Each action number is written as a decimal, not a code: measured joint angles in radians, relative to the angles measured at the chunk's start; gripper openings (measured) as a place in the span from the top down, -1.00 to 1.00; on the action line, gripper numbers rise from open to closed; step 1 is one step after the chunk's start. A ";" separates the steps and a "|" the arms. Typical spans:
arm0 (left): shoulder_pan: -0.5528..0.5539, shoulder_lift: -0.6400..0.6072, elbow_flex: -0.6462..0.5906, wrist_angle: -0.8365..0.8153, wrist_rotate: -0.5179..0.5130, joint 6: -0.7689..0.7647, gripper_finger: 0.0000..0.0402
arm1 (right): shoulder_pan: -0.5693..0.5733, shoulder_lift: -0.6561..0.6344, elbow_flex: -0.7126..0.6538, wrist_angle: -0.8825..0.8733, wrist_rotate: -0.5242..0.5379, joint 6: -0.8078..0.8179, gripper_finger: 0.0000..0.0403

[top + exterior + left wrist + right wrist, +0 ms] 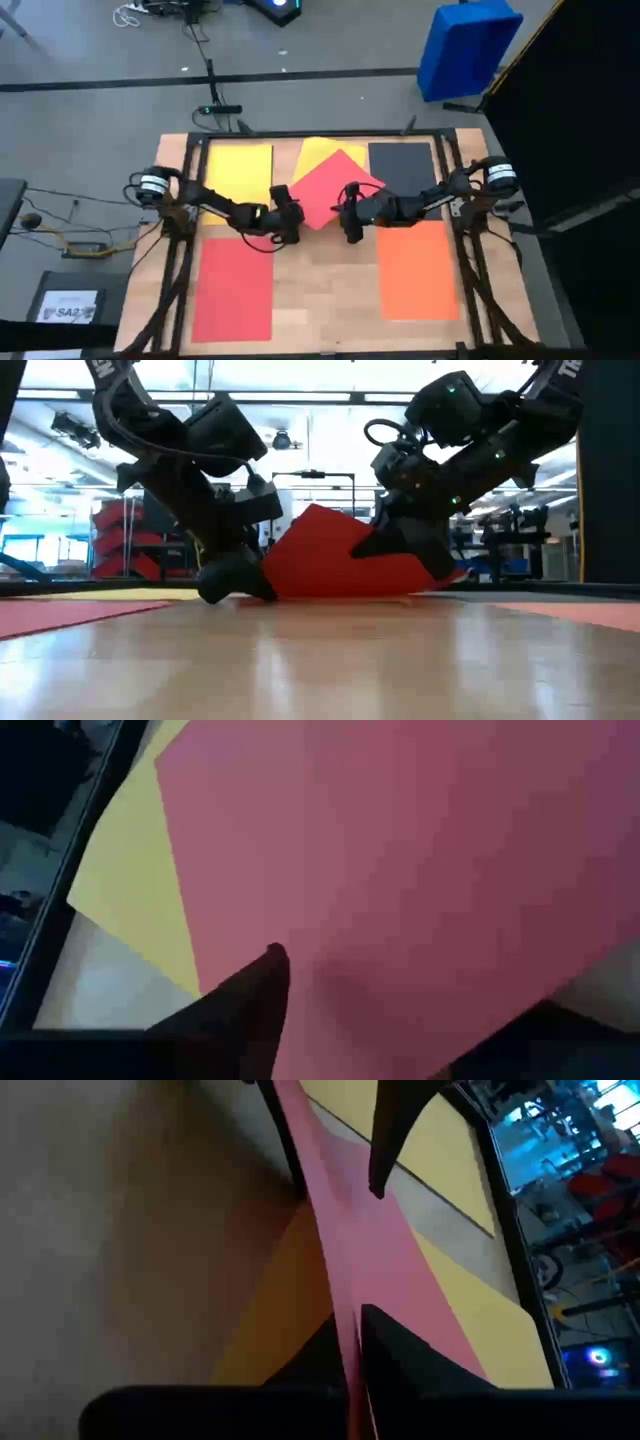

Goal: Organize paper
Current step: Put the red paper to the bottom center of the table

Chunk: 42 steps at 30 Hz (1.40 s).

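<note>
A red sheet of paper (328,186) lies turned like a diamond at the table's middle, over a yellow sheet (318,150). In the low view the red sheet (330,555) bows up off the table. My right gripper (351,213) is shut on its near right edge. My left gripper (289,213) is open at its near left edge, one finger (268,982) on each side of the sheet. Flat on the table lie another yellow sheet (240,172), a dark grey sheet (401,166), a second red sheet (233,290) and an orange sheet (418,270). My left gripper stands open about the red sheet's near left edge (330,970); whether a finger touches the sheet I cannot tell. My right gripper pinches the red sheet's near right edge (345,1295) between its two fingers, slanting down from the table's right. That side of the single sheet is lifted and bowed, while its lower part (340,592) rests on the table.
Black rails run along the table's left (190,200) and right (455,200) sides under the arms. A blue bin (466,48) stands on the floor beyond the far right corner. Bare wood (325,290) shows between the near red and orange sheets.
</note>
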 joint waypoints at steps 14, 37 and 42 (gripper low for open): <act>-0.003 -0.039 0.079 -0.163 0.097 -0.051 0.00 | 0.000 0.000 0.000 -0.005 0.000 0.000 1.00; 0.046 -0.035 0.042 -0.120 0.010 -0.054 0.21 | 0.013 0.000 0.000 0.016 -0.018 -0.008 1.00; 0.042 -0.035 0.042 -0.114 0.007 -0.048 0.55 | 0.013 0.000 0.000 0.016 -0.018 -0.008 1.00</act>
